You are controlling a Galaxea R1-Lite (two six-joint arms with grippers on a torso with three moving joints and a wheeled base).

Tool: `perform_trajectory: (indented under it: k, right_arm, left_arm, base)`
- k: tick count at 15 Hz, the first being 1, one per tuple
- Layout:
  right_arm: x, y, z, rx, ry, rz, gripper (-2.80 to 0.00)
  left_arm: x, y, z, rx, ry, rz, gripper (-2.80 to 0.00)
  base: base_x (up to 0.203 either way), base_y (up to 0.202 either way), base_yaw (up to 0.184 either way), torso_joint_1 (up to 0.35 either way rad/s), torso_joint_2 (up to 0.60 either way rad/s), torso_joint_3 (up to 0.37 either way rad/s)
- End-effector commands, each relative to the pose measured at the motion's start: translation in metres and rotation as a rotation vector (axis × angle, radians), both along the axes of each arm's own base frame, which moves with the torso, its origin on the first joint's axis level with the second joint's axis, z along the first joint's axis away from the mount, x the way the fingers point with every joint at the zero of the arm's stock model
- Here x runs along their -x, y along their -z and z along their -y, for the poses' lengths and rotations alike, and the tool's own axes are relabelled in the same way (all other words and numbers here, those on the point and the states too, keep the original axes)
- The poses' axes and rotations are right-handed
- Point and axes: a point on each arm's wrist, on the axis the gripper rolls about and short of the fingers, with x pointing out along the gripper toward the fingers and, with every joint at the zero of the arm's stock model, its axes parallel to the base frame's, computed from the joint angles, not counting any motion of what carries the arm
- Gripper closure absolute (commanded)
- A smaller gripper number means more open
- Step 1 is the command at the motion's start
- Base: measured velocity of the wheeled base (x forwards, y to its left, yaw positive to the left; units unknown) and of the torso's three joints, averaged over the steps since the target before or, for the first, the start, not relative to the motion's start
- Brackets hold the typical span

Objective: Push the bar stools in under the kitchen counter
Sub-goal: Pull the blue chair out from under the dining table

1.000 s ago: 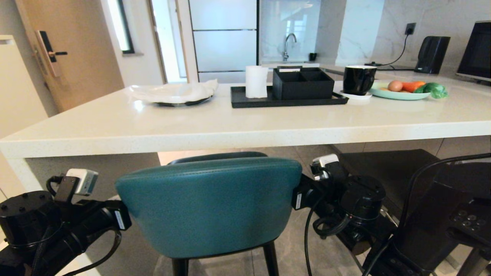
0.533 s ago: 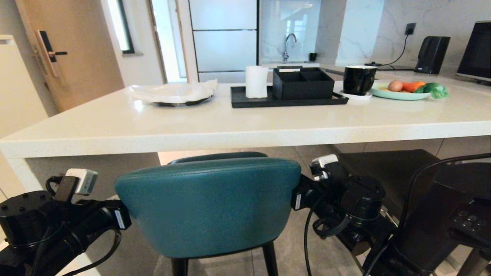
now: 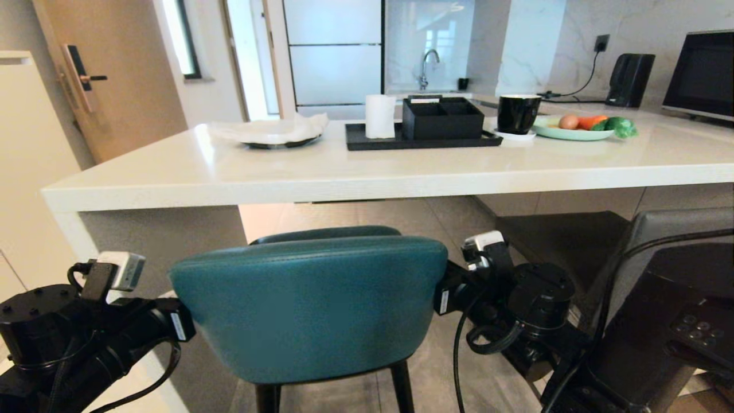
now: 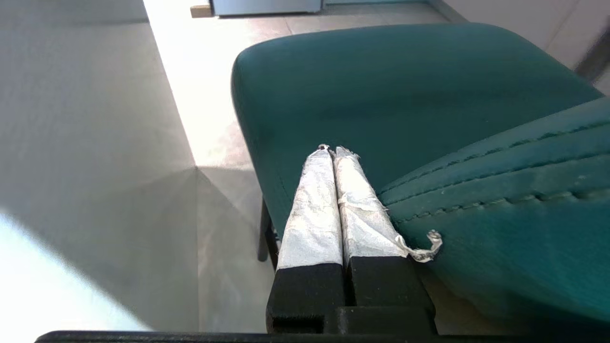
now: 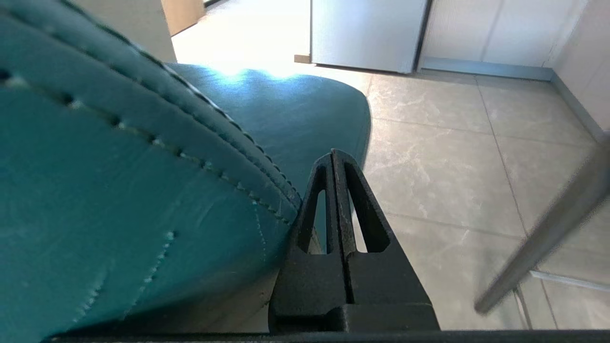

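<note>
Teal stool (image 3: 309, 310) before the counter (image 3: 344, 178) — left hand (image 4: 332, 150), right hand (image 5: 333, 153) clenched, flanking its back.

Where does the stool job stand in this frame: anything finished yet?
Nothing looks finished. In hand: the teal stool, with the left gripper and right gripper pressed against either side of its backrest, jaws shut. Its back stands short of the kitchen counter edge. Left: seating it fully under, then the grey stool at the right, untouched.
</note>
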Motion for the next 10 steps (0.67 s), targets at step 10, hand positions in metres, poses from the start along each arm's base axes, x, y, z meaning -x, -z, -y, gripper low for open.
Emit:
perform_trajectory:
  k: [10]
  right_arm:
    - [0.0008,-0.0038,0.0006,-0.002,0.003,0.018,0.00]
  left_arm:
    - [0.0005,-0.0022,0.0006,0.001,0.006,0.015,0.00]
  base:
    - [-0.195,0.000,-0.003,0.000,0.00,0.001]
